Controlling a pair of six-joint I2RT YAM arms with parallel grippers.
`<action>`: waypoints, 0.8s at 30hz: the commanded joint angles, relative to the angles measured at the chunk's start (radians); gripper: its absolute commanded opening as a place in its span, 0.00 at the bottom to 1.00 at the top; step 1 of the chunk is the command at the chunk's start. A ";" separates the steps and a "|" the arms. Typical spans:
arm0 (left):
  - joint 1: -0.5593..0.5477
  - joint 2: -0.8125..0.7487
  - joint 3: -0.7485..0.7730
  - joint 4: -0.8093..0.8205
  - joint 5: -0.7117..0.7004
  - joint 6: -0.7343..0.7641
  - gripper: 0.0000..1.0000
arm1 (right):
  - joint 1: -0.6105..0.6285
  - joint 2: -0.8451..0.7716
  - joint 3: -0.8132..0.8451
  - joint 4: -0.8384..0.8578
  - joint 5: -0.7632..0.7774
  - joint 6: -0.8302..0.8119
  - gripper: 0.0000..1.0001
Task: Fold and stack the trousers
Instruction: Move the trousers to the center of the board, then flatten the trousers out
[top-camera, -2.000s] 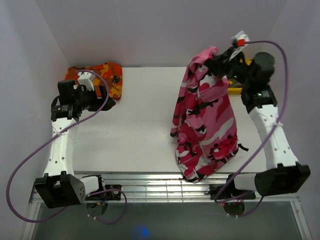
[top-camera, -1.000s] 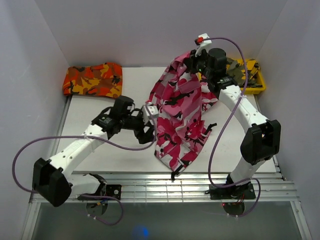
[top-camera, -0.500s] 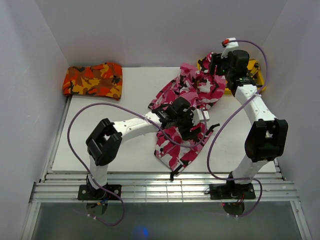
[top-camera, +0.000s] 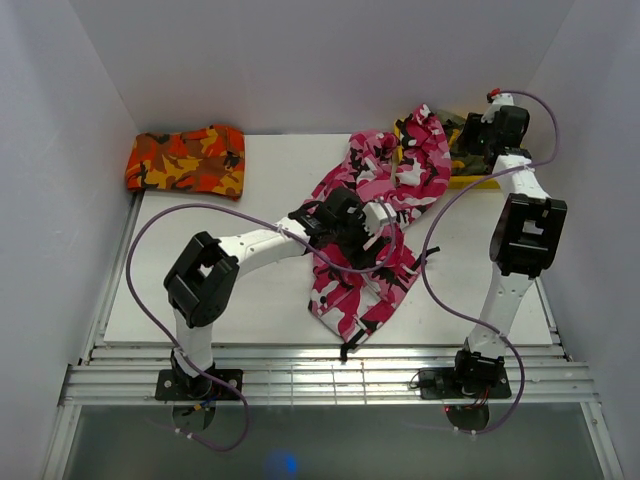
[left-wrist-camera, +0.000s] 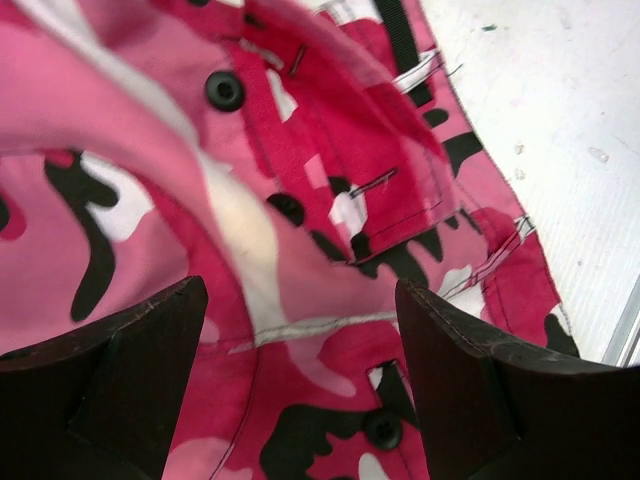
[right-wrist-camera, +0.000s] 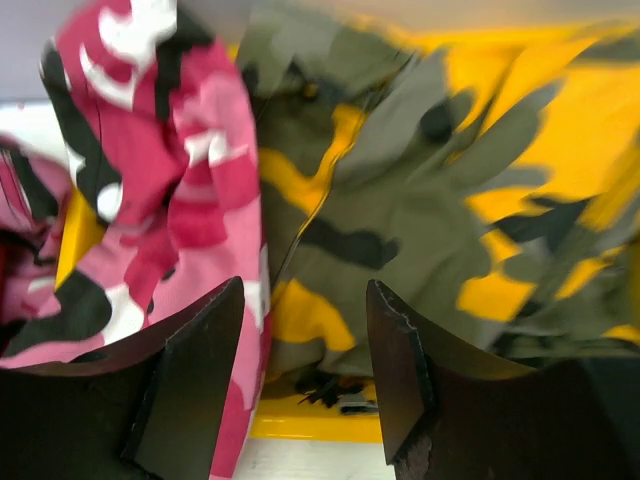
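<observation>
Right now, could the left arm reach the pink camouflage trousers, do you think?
Probably yes: the left gripper hangs open right over the trousers, with their fabric filling its wrist view and nothing else in between.

The left arm (top-camera: 255, 243) is stretched out to the middle of the trousers (top-camera: 360, 290), where the left gripper (left-wrist-camera: 300, 295) is held close over the cloth, jaws spread. The right arm (top-camera: 522, 230) is extended past the trousers' far end, with the right gripper (right-wrist-camera: 305, 290) likewise parted.

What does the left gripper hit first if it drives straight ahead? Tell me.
The pink camouflage trousers. The left gripper, jaws open, points squarely at that fabric with nothing in between. It looks close, though depth is hard to judge.
</observation>
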 joint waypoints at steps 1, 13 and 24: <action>0.011 -0.088 -0.040 0.021 0.027 -0.036 0.88 | 0.004 0.019 0.047 -0.004 -0.125 0.050 0.58; 0.014 -0.085 -0.026 -0.010 -0.015 -0.036 0.90 | 0.023 0.151 0.092 0.033 -0.187 0.065 0.48; 0.060 -0.073 0.003 -0.047 -0.012 -0.100 0.90 | 0.030 0.118 0.120 0.021 -0.334 0.109 0.08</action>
